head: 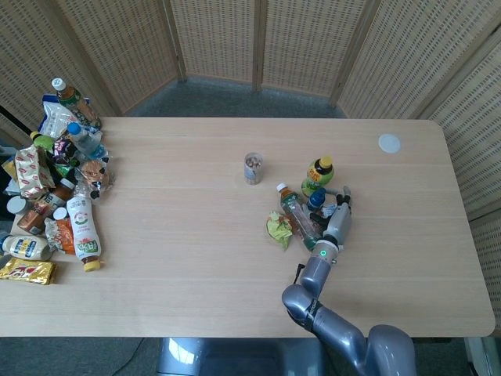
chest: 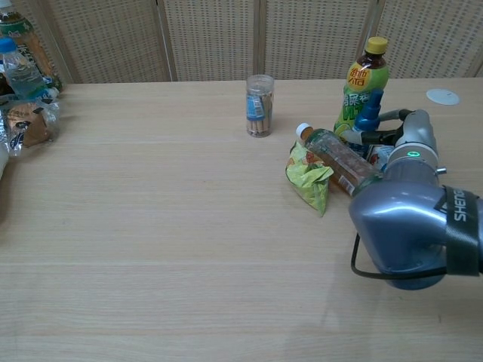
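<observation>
Head view: right hand (head: 338,213) curls around the blue-capped bottle (head: 316,199).

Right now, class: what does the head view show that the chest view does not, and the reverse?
Only the head view shows the whole snack pile at the table's left edge, and the right hand from above. Only the chest view shows the yellow-capped bottle's label side-on. Both share the clear jar, green wrapper, lying bottle, blue-capped bottle and white disc.

Yellow-capped green-labelled bottle (chest: 364,81), blue-capped bottle (chest: 369,121), crumpled yellow-green wrapper (chest: 309,179).
</observation>
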